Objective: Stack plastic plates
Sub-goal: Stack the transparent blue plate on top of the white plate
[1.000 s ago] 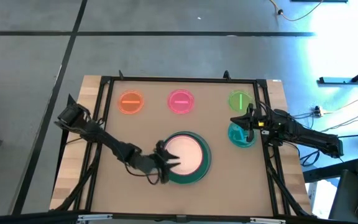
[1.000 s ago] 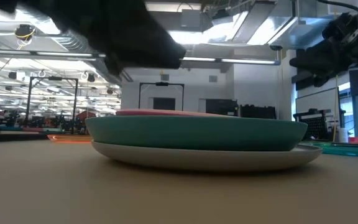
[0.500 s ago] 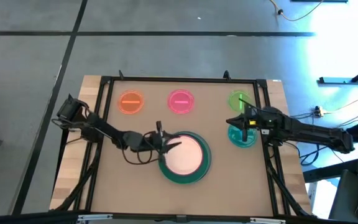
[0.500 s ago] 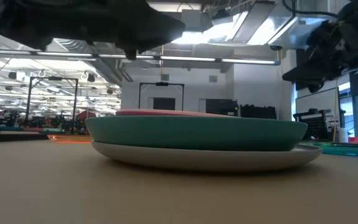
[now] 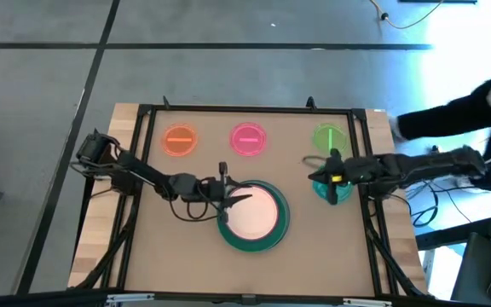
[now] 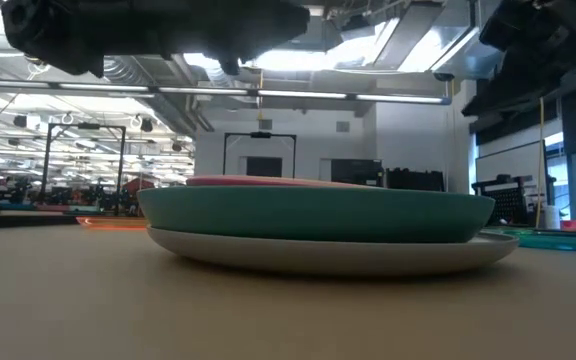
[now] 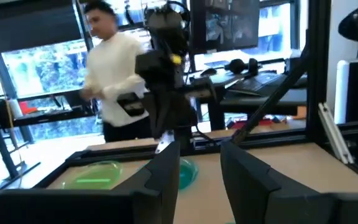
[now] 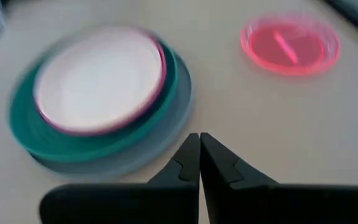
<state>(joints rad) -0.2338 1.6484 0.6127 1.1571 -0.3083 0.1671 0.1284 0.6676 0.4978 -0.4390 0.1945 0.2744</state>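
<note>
Movement: since half a second ago the right arm has moved only a little, and its hand still sits above the inner edge of the small teal plate; the left arm has barely shifted.
Left hand: hovers at the left rim of the central stack, fingers spread apart and holding nothing.
Right hand: raised over the small teal plate, fingers pressed together with nothing between them.
Stack: a large grey plate lies at the bottom on the surface, a large teal plate on it, then a magenta plate showing only as a thin rim, and a cream plate on top.
Stack position: centre of the surface, nearer the front edge.
Orange plate: alone at the back left.
Pink plate: alone at the back centre, well apart from the stack.
Green plate: at the back right, just behind the small teal plate.
Dark blue plate: cannot be made out in any view.
Person: in a white top, stands beyond the right side of the surface; a dark trouser leg shows at the right edge of the high view.
</note>
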